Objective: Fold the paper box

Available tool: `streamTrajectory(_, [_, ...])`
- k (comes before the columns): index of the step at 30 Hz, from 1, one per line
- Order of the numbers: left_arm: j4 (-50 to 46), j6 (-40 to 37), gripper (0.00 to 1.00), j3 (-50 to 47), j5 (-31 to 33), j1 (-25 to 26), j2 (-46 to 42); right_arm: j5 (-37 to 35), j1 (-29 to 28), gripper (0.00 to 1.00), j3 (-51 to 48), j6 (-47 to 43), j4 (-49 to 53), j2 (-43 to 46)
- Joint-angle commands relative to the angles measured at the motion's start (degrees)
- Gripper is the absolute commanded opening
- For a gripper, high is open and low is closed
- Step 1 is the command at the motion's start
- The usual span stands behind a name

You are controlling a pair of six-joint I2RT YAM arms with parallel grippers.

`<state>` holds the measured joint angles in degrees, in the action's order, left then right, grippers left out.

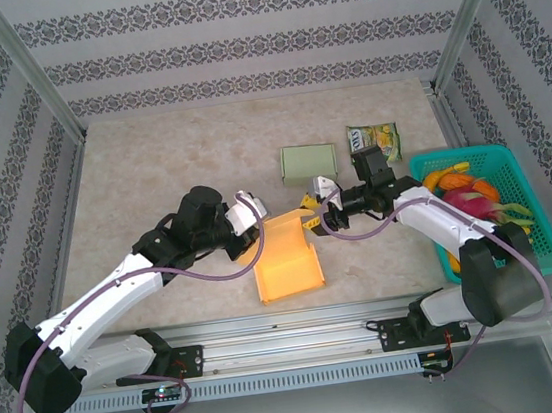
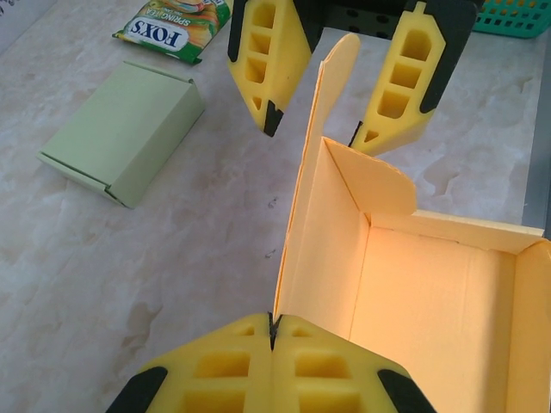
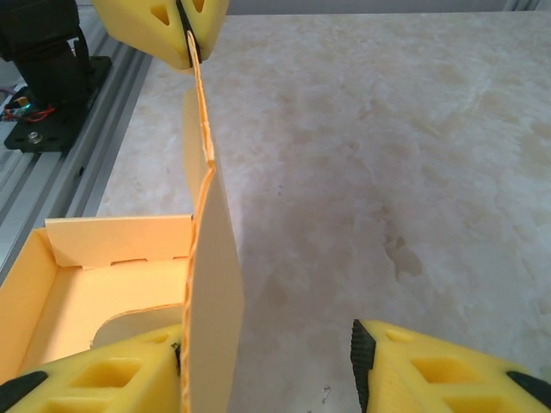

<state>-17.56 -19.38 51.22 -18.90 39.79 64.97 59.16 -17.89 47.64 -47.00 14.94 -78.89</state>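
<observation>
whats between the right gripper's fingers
The box flap stands upright between the open fingers of the right gripper, seen in the left wrist view.

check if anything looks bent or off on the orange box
Nothing torn. On the orange paper box, the tall side wall stands up, pinched at one end by the left gripper, the open right gripper straddling the other; its top edge shows a slight kink.
</observation>
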Motion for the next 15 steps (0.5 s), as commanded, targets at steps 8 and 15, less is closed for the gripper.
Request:
streamTrajectory(8, [5.5, -0.4, 0.01, 0.3, -0.1, 1.2, -1.5, 6.3, -3.9, 0.51, 1.8, -4.5, 5.5, -1.9])
streamTrajectory(15, [6.0, -0.4, 0.01, 0.3, 0.0, 1.7, -1.4, 5.7, -4.8, 0.45, 1.9, -5.0, 5.7, -1.3])
